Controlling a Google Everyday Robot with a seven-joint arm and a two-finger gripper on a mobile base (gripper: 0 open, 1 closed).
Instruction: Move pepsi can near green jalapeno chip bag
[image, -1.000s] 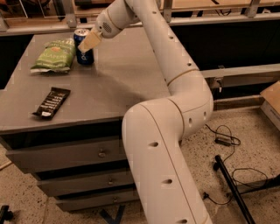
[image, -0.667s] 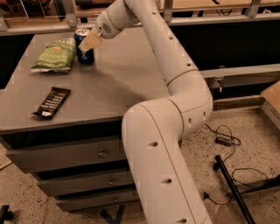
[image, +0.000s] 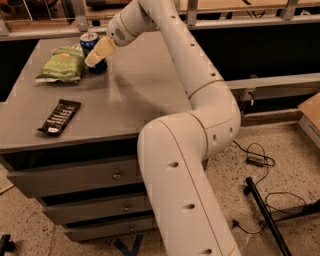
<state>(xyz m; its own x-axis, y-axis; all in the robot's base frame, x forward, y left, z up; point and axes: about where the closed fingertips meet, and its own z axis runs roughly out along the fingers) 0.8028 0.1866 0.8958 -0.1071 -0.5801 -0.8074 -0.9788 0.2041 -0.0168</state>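
Grey cabinet top (image: 150, 95): pepsi can (image: 90, 41) just beside green jalapeno chip bag (image: 62, 64), gripper (image: 99, 52) at can, grip unclear.

White tubular arm (image: 215, 110), dark holes (image: 173, 164); seemingly cream pincer (image: 98, 54) at pepsi can (image: 89, 40).

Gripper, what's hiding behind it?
The pepsi can stands behind the gripper on the table, beside the green jalapeno chip bag. Its top shows; much of its side is covered.

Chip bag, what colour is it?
The chip bag is light green, camera view; the gripper is at the can.
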